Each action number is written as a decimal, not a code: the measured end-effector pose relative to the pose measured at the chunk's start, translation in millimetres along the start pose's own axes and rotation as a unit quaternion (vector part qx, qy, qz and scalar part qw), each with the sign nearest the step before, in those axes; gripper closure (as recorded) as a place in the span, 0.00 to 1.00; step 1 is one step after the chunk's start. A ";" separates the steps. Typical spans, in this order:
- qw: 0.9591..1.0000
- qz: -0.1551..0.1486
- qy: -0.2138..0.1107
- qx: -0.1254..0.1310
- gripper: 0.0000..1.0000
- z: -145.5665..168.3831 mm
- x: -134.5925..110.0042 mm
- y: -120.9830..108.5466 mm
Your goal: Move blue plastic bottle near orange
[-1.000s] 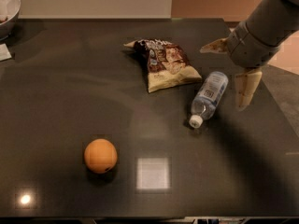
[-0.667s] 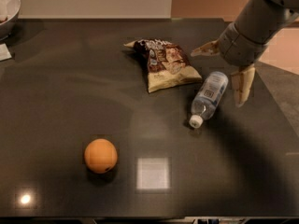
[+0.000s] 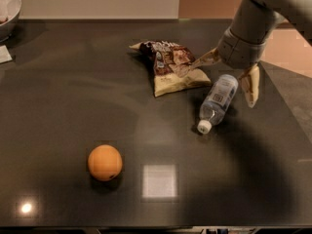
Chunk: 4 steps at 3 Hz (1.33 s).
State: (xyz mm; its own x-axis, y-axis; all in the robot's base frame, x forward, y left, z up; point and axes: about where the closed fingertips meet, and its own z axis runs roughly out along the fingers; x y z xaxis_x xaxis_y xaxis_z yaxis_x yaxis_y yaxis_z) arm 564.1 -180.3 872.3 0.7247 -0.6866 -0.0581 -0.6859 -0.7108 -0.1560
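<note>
The blue plastic bottle (image 3: 218, 101) lies on its side on the dark table (image 3: 73, 82), right of centre, with its white cap pointing toward the front left. The orange (image 3: 105, 162) sits at the front left, well apart from the bottle. My gripper (image 3: 225, 78) hangs over the bottle's base end at the back right. It is open: one pale finger (image 3: 202, 61) reaches over the snack bag and the other finger (image 3: 251, 84) stands right of the bottle. It holds nothing.
A brown-and-yellow snack bag (image 3: 170, 67) lies just behind and left of the bottle. A bowl (image 3: 7, 11) stands at the far back left corner, with a white scrap (image 3: 4, 54) near it. The table's right edge runs close to the gripper.
The gripper and arm have moved left and a little lower, so the open fingers now straddle the bottle's base end. Bottle, orange and bag have not moved.
</note>
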 end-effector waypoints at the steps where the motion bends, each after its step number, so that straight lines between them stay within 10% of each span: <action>1: 0.999 -0.033 -0.008 -0.017 0.16 9.2 -5.8 2.3; 4: 0.997 -0.074 -0.017 -0.032 0.84 12.8 -24.4 9.0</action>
State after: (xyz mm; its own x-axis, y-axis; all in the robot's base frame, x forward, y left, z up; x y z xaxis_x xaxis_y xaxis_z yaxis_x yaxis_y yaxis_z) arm 541.1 -168.0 859.7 0.8197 -0.5681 -0.0734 -0.5728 -0.8134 -0.1013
